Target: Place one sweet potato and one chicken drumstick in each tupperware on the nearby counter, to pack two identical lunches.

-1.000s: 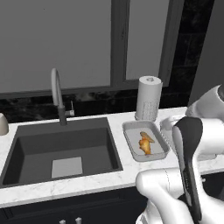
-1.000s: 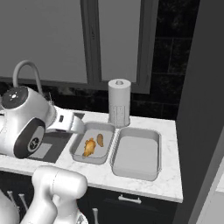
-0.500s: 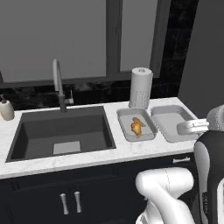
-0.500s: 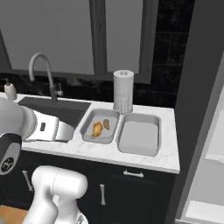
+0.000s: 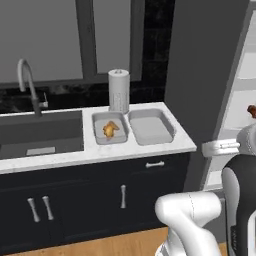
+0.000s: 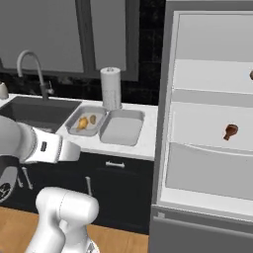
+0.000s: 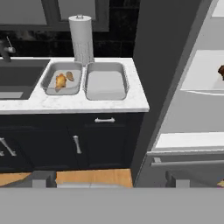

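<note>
Two trays sit side by side on the counter (image 5: 150, 148), just in front of the paper towel roll (image 5: 119, 91). The left tray (image 7: 62, 80) already has a drumstick (image 7: 60, 81) and a sweet potato (image 7: 70, 76) in it; the right tray (image 7: 105, 82) is empty. The fridge (image 6: 207, 123) stands open to the right of the counter, and a second drumstick (image 6: 230, 131) lies on its middle shelf, well apart from the trays. The gripper (image 7: 109, 178) is low and far from everything, with its jaws wide apart and nothing between them. The step in hand, I think, is to fetch food for the empty tray. To do it well, the base should first face the fridge squarely, so the arm can reach the shelf without hitting the shelf above. The fingers should close on the thick meat end, not on the thin bone, which may slip. Another dark item (image 6: 251, 74) is on the upper shelf, but I cannot tell what it is.
</note>
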Tool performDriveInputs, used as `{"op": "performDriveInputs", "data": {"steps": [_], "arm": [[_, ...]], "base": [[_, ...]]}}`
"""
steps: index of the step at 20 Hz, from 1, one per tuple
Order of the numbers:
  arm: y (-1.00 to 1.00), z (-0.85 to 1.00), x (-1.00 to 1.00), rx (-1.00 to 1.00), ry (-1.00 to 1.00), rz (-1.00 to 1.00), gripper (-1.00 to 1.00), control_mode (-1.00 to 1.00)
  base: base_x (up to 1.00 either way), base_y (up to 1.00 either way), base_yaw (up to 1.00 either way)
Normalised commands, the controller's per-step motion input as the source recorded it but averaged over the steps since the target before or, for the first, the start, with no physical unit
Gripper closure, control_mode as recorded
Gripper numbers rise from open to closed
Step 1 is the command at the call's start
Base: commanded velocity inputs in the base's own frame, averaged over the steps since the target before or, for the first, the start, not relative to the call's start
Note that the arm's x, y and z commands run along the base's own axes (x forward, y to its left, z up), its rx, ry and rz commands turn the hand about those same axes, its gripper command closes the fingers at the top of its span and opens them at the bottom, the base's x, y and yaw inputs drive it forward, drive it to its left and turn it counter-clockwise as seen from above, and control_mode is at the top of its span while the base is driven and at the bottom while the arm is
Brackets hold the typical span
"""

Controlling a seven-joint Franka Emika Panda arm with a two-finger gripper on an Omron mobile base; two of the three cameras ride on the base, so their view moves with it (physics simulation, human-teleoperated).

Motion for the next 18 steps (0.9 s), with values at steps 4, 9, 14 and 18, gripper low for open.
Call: {"op": "performDriveInputs", "data": {"steps": [4,9,14,18], "arm": [[0.00,0.00,0.00,0.00,0.00,0.00,-1.00,1.00],[0.00,0.00,0.00,0.00,0.00,0.00,-1.00,1.00],[0.00,0.00,0.00,0.00,0.00,0.00,-1.00,1.00],[0.00,0.00,0.00,0.00,0.00,0.00,-1.00,1.00]], "base": [[-0.22,-1.00,0.00],[-0.10,-1.00,-0.08],[0.13,-0.63,-0.10],[0.28,-0.32,-0.11]]}}
